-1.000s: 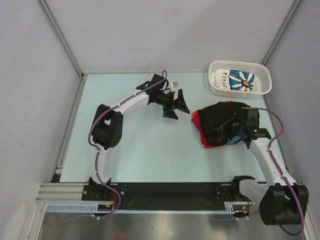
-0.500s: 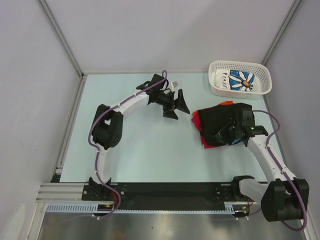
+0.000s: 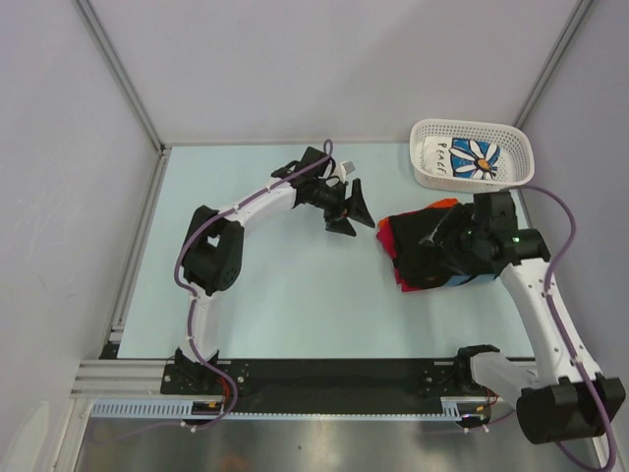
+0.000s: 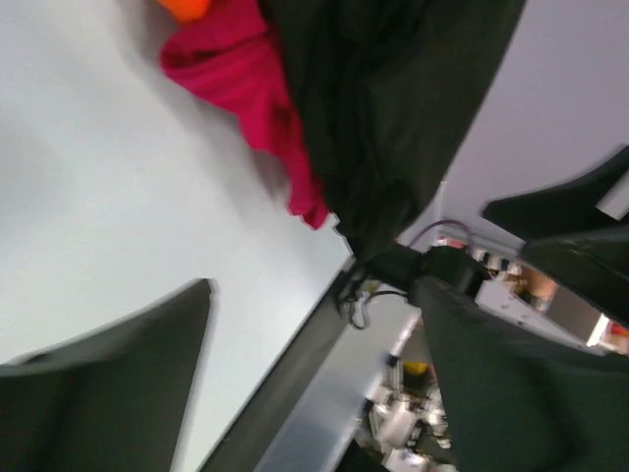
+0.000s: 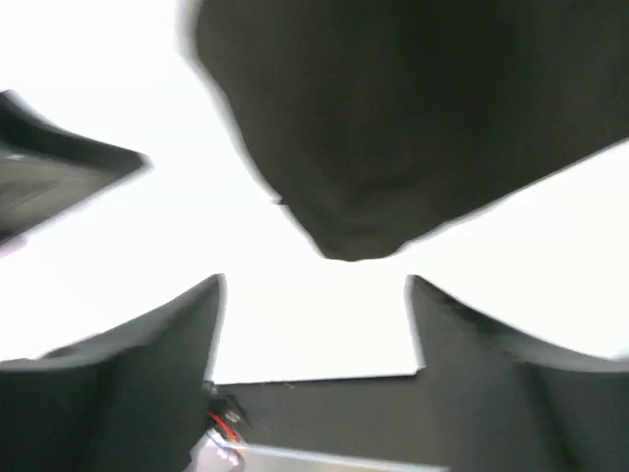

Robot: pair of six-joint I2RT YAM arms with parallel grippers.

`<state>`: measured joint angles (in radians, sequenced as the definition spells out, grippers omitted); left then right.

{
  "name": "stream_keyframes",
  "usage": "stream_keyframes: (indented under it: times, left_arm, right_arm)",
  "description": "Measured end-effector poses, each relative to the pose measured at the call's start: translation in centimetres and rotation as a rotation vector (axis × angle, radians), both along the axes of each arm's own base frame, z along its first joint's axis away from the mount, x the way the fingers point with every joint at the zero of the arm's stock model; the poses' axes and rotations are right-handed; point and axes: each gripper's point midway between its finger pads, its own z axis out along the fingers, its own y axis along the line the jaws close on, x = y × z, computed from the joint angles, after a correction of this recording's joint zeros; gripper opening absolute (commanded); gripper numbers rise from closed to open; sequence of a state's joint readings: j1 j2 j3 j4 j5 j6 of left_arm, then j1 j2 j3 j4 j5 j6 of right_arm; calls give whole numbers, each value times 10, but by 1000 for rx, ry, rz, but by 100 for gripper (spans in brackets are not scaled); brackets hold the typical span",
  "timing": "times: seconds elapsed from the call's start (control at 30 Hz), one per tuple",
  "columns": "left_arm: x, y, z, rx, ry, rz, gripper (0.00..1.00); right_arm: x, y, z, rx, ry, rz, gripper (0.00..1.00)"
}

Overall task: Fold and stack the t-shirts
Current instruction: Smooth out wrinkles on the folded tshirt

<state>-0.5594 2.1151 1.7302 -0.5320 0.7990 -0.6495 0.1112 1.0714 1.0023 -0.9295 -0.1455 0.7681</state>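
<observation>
My right arm has risen a little over the pile's right part. My right gripper (image 3: 472,236) has let go: its fingers (image 5: 128,383), clamped a second ago, now stand wide with nothing between them. My left gripper (image 3: 352,211) has edged slightly toward the pile.

The pale table (image 3: 295,285) carries everything. The pile of t-shirts (image 3: 432,251) lies on its right half. The black t-shirt (image 3: 428,236) is on top and the red t-shirt (image 3: 387,241) pokes out at the left edge.

Behind the pile, the white lattice basket (image 3: 521,162) holds the daisy-print t-shirt (image 3: 477,155). My right gripper hovers over the black t-shirt's far-right part. My left gripper, fingers (image 4: 98,393) spread wide and empty, hangs just left of the pile.
</observation>
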Motion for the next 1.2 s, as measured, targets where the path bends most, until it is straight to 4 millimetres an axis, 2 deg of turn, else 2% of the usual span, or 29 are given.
stream_keyframes:
  times: [0.03, 0.1, 0.13, 0.2, 0.3, 0.37, 0.4, 0.43, 0.47, 0.53, 0.6, 0.63, 0.73, 0.8, 0.97, 1.2]
  left_arm:
    - [-3, -3, 2, -8, 5, -7, 0]
    - [-10, -13, 8, -37, 15, -27, 0]
    - [-14, -20, 11, -58, 10, -44, 0]
    - [-24, -33, 20, -89, 12, -72, 0]
    - [-40, -59, 44, -153, 5, -124, 0]
    - [-46, -81, 65, -216, -18, -162, 0]
    - [-48, -96, 79, -258, -31, -180, 0]
    - [-48, -103, 85, -280, -38, -188, 0]
    - [-50, -120, 98, -332, -50, -213, 0]
    - [-48, -142, 110, -392, -60, -237, 0]
    - [-46, -164, 116, -446, -60, -254, 0]
    - [-46, -170, 114, -459, -52, -257, 0]
    - [-48, -182, 92, -461, 16, -258, 0]
    - [-46, -182, 70, -438, 67, -240, 0]
    - [-40, -171, 25, -379, 157, -191, 0]
    - [-30, -161, -20, -299, 210, -145, 0]
  right_arm:
    - [4, -1, 19, -6, -62, 4, 1]
    - [10, -4, 53, -18, -180, 6, 0]
    - [10, -5, 62, -21, -216, 7, 0]
    - [10, -7, 67, -31, -249, 13, 0]
    - [10, -8, 55, -38, -241, 24, 0]
    - [12, -7, 37, -23, -221, 29, 0]
    - [12, -8, 20, -16, -191, 27, 0]
    - [10, -9, 11, -15, -169, 22, 0]
    - [9, -13, -2, -12, -145, 13, 0]
    - [7, -24, -18, -11, -118, -17, 0]
    - [11, -39, -26, -11, -122, -61, 0]
    - [13, -46, -28, -10, -127, -83, 0]
    - [20, -75, -31, -32, -154, -159, 0]
    - [26, -87, -30, -49, -175, -183, 0]
    - [42, -93, -33, -49, -221, -182, 0]
    - [43, -89, -86, -4, -125, -170, 0]
